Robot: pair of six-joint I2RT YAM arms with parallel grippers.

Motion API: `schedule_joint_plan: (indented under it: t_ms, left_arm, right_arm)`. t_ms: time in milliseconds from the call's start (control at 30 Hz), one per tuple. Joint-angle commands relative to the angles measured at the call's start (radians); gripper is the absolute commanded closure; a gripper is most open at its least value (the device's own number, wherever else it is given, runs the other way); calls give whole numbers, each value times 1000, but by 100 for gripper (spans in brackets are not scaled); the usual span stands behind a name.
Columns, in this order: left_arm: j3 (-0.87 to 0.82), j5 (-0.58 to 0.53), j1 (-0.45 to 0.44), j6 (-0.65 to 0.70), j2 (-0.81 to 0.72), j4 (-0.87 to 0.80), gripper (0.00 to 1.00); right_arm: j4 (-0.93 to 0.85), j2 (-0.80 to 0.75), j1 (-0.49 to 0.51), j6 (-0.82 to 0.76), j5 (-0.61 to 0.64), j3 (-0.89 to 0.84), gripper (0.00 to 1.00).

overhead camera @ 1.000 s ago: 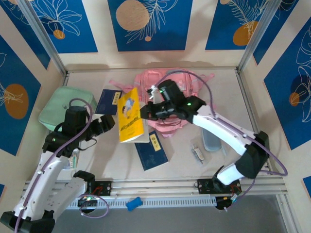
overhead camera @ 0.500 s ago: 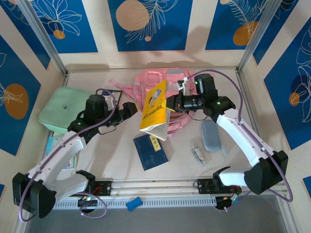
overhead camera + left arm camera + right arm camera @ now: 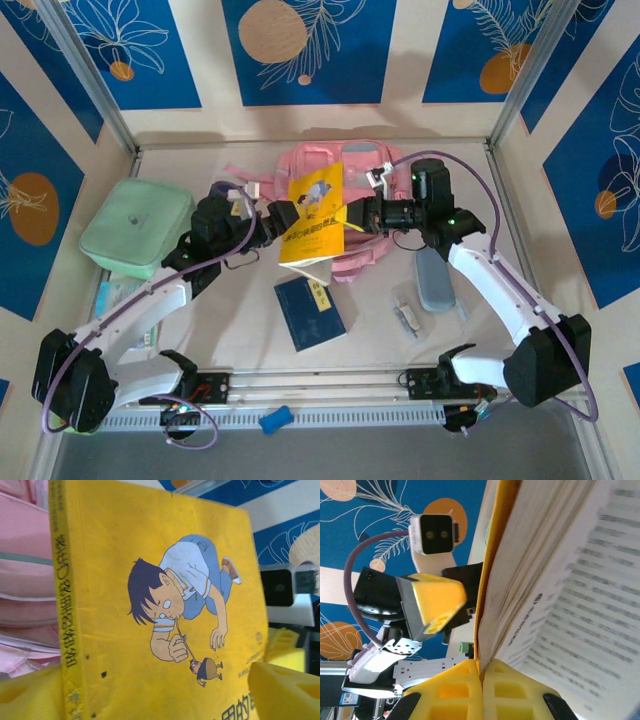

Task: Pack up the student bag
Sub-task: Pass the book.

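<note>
Change: left gripper (image 3: 283,215) is reaching closer than before, now just beside the yellow book (image 3: 315,215), at its 9 o'clock.
Jaws: the left ones are standing wide, flanking the book.
Grip: right gripper (image 3: 352,217) is clamping the book's edge from 3 o'clock.
Near: blue book (image 3: 310,312) is lying at 6 o'clock.
Far: bag (image 3: 365,160) is lying at 12 o'clock, its front partly hidden behind the book.

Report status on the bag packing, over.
Right end effector shut on yellow book, held up over backpack. Left end effector open beside its cover. Blue book on table, not blocking.
</note>
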Motion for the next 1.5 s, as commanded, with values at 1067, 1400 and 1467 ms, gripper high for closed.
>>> schedule_joint_plan:
  t_ms: [1067, 1400, 1467]
  left_arm:
    - [72, -160, -84, 46, 1, -123, 100]
    - [139, -124, -113, 4, 37, -18, 100]
    - [163, -117, -124, -5, 54, 6, 100]
  right_arm:
    - [-54, 90, -20, -196, -57, -90, 88]
    - [68, 37, -126, -75, -124, -209, 5]
    - [73, 48, -129, -65, -120, -213, 1]
